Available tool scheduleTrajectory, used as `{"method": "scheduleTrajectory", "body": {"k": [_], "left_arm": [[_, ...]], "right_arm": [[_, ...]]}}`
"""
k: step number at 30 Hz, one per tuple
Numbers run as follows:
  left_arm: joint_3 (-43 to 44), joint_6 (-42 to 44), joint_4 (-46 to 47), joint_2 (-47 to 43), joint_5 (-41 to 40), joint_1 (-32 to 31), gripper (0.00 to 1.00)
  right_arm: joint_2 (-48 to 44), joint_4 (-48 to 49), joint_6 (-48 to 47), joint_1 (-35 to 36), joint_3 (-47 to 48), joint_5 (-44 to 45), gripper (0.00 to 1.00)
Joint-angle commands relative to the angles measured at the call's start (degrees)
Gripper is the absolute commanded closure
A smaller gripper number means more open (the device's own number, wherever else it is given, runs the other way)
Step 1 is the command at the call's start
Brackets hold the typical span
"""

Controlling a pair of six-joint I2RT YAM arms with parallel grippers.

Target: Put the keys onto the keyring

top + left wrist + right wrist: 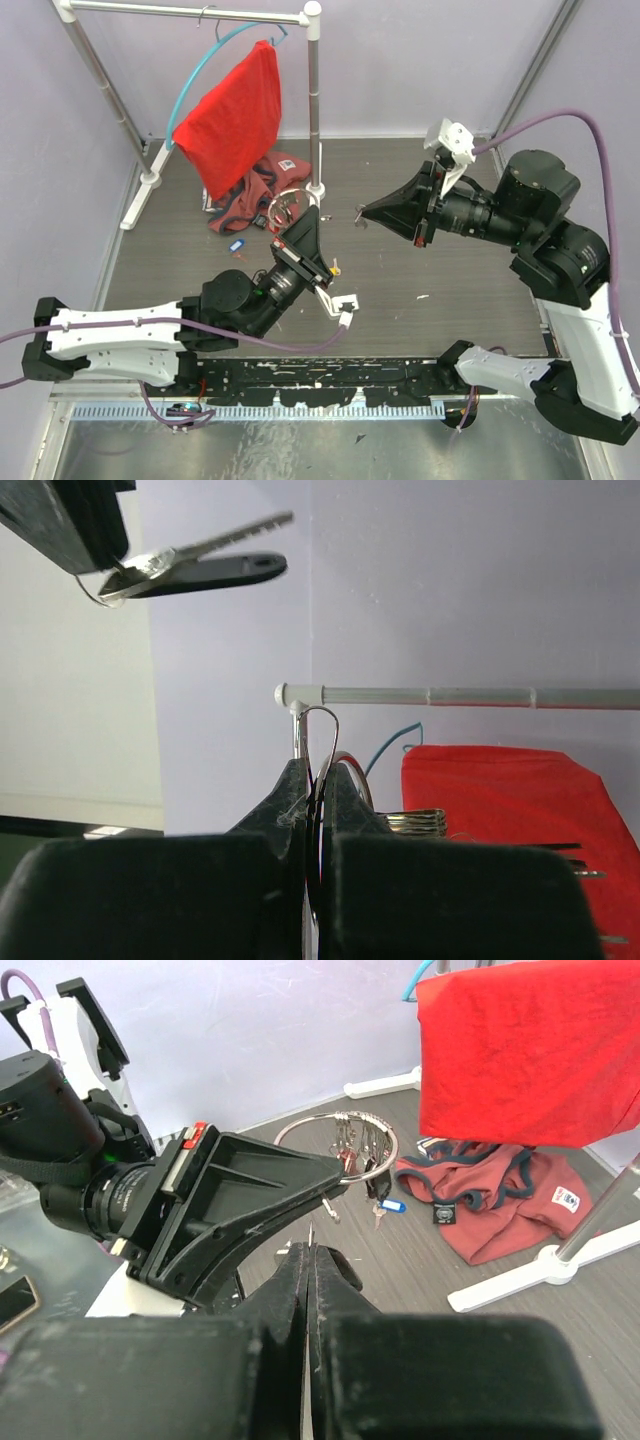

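Observation:
My left gripper (pixel 298 224) is shut on the thin silver keyring (pixel 288 207) and holds it above the table. In the left wrist view the ring wire (pixel 331 725) rises from between the shut fingers. Several keys (pixel 350 1145) hang on the ring (pixel 335 1114). My right gripper (pixel 363 214) is shut on a silver key, seen edge-on (pixel 311 1238) at its fingertips. That key (pixel 215 542) and a black tag (pixel 210 572) show in the left wrist view, apart from the ring. A blue-tagged key (pixel 236 245) lies on the table.
A white clothes rack (pixel 314 100) stands at the back with a red cloth (pixel 235 115) on a teal hanger hoop (pixel 200 75). A reddish garment (pixel 245 195) lies at its foot. A small yellowish item (pixel 335 267) lies beside the left arm.

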Motion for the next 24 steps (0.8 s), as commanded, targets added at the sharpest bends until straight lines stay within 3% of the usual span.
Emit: {"method": "scheduleTrajectory", "body": {"k": [1, 12, 24], "left_arm": [[-0.6, 1.8, 0.4, -1.1, -0.7, 1.3, 1.00], [0.0, 7.1, 6.5, 2.0, 2.2, 4.0, 1.00], [-0.5, 9.7, 10.4, 2.7, 4.1, 4.8, 1.00]], "right_arm": [[-0.1, -1.8, -2.3, 0.0, 2.7, 0.1, 0.99], [5.0, -2.5, 0.5, 0.1, 2.5, -9.1, 0.99], [5.1, 4.6, 6.6, 0.0, -2.2, -8.4, 0.99]]}}
